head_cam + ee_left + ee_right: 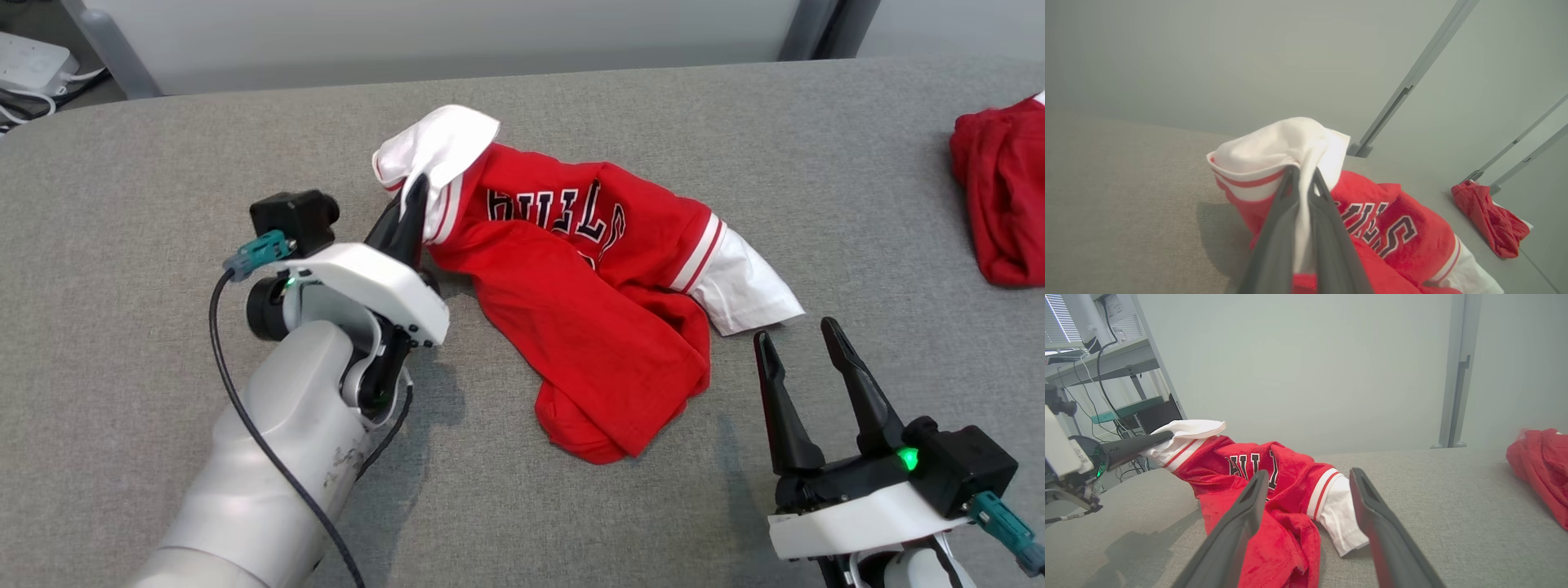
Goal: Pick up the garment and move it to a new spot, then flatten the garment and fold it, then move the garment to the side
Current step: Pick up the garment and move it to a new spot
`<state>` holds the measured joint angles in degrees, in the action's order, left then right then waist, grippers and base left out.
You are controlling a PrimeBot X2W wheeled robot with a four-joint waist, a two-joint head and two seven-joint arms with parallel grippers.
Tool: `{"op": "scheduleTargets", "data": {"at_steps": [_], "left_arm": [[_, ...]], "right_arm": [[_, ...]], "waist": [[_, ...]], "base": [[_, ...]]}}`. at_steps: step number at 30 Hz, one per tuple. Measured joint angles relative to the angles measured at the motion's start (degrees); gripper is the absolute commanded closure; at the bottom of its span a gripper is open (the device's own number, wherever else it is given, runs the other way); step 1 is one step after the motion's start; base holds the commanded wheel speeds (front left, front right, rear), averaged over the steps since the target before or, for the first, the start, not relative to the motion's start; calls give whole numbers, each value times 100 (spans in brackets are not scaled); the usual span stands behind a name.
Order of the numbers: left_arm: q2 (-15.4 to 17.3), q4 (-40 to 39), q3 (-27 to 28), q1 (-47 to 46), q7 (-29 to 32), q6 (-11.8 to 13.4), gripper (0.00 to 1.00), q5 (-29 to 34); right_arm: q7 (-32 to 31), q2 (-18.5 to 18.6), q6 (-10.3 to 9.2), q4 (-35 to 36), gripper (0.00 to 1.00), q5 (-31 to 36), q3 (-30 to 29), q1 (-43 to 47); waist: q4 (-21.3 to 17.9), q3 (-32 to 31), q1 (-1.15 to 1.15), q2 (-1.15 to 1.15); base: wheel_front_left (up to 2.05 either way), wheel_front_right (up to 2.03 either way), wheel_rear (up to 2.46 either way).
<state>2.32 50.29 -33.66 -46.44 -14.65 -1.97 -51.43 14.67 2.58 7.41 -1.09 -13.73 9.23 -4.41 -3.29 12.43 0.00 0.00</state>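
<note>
The garment (588, 302) is a red jersey with white sleeves and dark lettering, lying crumpled on the grey table (163, 163). My left gripper (415, 192) is shut on its white left sleeve (441, 147), which it holds lifted off the cloth. From the left wrist the sleeve (1282, 147) bunches over the closed fingers (1278, 228). My right gripper (804, 335) stands open near the table's front right, just short of the other white sleeve (747, 286), touching nothing. In the right wrist view that sleeve (1343, 522) lies between and beyond the spread fingers (1241, 510).
A second red garment (1000, 196) lies heaped at the table's far right edge. Beyond the back edge are a pale wall and grey posts (1453, 375). A power strip with cables (28, 69) sits off the table's far left corner.
</note>
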Motion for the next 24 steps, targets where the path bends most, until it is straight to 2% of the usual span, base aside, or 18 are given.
{"op": "scheduleTargets", "data": {"at_steps": [4, 7, 8, 9, 10, 11, 12, 24], "left_arm": [[227, 75, 223, 274, 0, 2, 100, 478], [272, 76, 401, 464, 0, 11, 100, 784], [266, 52, 487, 531, 0, 12, 87, 873], [255, 13, 560, 592, 0, 12, 61, 947], [244, -25, 632, 646, 0, 12, 47, 1018], [243, -68, 699, 691, 0, 12, 11, 1079], [245, -134, 771, 739, 0, 11, 0, 1141], [283, -1285, 1424, 1570, 0, 5, 0, 2164]], "right_arm": [[0, 18, 0, -120, 0, -79, 157, -13], [0, 123, 0, -252, 0, -172, 308, -23], [0, 152, 0, -305, 0, -205, 333, -38], [0, 176, 0, -345, 0, -229, 358, -44], [0, 192, 0, -376, 0, -252, 389, -44], [0, 199, 0, -396, 0, -266, 413, -48], [0, 201, 0, -419, 0, -294, 428, -63], [-1, 378, 0, -862, 0, -643, 795, -97]], "waist": [[50, 54, 0, 0], [59, 71, 0, 0], [63, 74, 0, 0], [67, 77, 0, 0], [72, 78, 0, 0], [76, 76, 0, 0], [80, 72, 0, 0], [95, -148, 0, 0]], "base": [[0, 0, 0], [0, 0, 0], [0, 0, 0], [0, 0, 0], [0, 0, 0], [0, 0, 0], [0, 0, 0], [0, 0, 0]]}}
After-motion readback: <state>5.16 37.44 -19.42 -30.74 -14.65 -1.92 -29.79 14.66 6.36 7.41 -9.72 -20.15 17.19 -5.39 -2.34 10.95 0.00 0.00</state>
